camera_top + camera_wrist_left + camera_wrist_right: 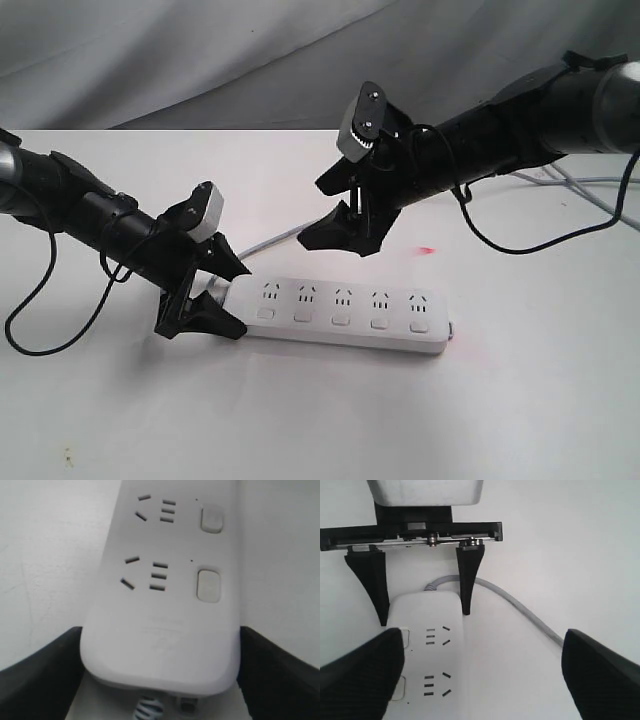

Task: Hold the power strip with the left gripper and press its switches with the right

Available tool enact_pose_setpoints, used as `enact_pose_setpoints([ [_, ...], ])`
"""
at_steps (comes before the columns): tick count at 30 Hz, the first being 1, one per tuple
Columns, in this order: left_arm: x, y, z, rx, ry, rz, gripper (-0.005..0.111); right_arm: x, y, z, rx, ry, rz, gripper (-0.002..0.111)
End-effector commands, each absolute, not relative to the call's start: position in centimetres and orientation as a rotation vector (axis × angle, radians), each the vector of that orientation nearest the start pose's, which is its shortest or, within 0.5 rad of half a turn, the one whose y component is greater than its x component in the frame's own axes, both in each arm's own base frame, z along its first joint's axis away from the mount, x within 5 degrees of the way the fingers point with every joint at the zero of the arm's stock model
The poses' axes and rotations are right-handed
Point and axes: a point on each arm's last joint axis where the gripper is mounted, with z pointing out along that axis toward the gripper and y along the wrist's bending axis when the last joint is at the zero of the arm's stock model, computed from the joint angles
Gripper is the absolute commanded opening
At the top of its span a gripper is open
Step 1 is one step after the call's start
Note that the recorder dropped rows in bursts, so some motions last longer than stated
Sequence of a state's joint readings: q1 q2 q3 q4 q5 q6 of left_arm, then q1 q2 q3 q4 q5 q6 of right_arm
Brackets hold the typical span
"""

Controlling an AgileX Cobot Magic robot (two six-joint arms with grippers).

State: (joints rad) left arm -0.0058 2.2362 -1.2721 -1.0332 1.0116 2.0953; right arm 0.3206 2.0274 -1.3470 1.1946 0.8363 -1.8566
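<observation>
The white power strip lies flat on the white table, its outlets in a row. The switches run along its near side. My left gripper is shut on the strip's left, cord end. In the left wrist view its black fingers press both sides of the power strip, beside two switches. My right gripper hangs open above the strip's left half, touching nothing. In the right wrist view the right gripper is spread wide over the power strip, and one finger partly hides a switch.
The grey cord runs from the held end toward the back of the table. Loose cables lie at the back right. A small red spot marks the tabletop behind the strip. A grey cloth backdrop hangs behind.
</observation>
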Motion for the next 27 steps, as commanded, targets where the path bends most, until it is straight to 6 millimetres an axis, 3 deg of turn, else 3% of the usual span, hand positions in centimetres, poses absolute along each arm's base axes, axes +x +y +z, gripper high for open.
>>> enact_pose_setpoints([
  [1,38.2,-7.1,8.0,1.587,1.925,-0.841,0.041,36.7,20.6,17.1,-1.569,1.783,0.7,0.078],
  [6,38.2,-7.1,8.0,1.587,1.925,-0.841,0.041,36.2,22.1,15.3,-1.615,1.801,0.698,0.078],
  [27,38.2,-7.1,8.0,1.587,1.924,-0.844,0.041,36.5,21.6,10.8,-1.659,1.922,0.665,0.078],
])
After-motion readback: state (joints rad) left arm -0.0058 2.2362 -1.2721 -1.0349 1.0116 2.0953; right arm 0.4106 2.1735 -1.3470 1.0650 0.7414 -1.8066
